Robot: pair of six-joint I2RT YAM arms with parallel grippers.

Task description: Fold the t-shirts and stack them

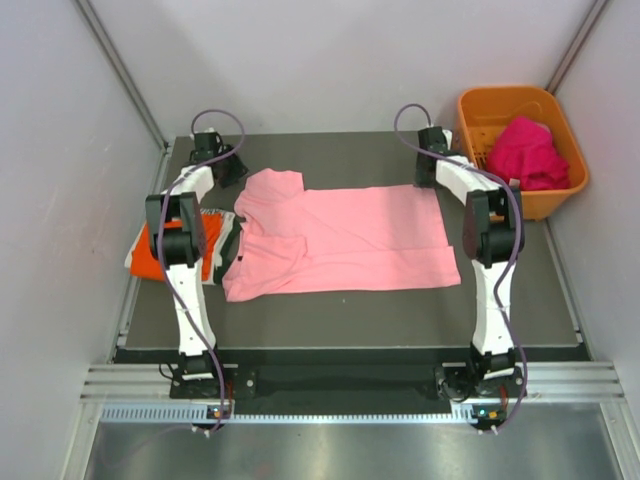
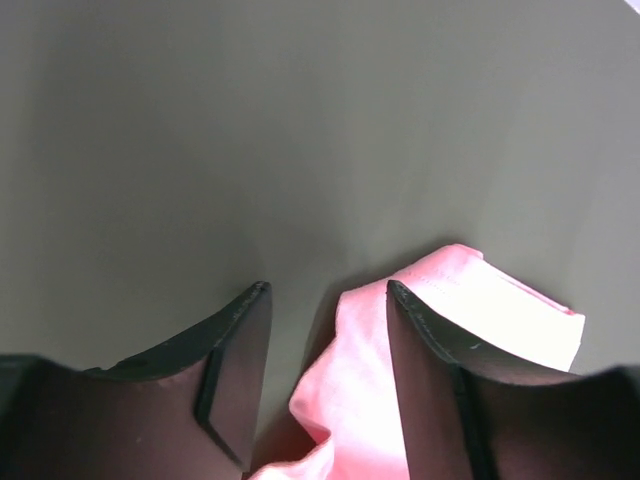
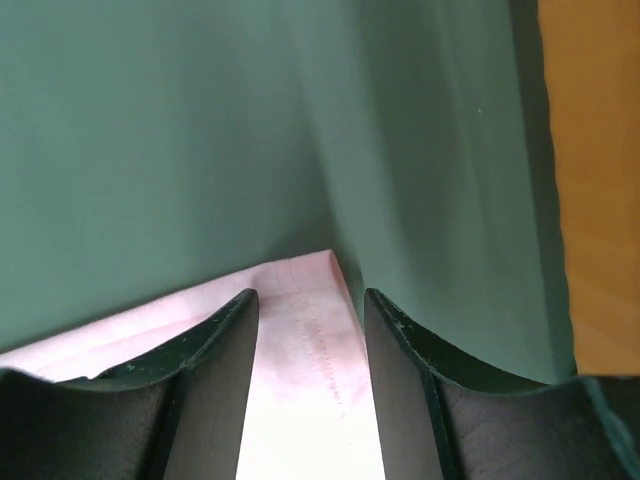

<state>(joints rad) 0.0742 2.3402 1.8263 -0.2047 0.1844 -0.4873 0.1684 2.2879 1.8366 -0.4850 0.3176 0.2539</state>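
Left claw [image 2: 328, 290], right claw [image 3: 310, 295]: both parted; one pink t-shirt [image 1: 340, 235].

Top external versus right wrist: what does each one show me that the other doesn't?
Only top external: the whole pink t-shirt spread out, the magenta t-shirt in the orange basket, the orange t-shirt at the table's left edge, and the left gripper. Only right wrist: the stitched hem at the shirt's corner, lying between the open fingers of the right gripper. Both: the pink t-shirt, the dark table, and an orange strip, likely the basket.
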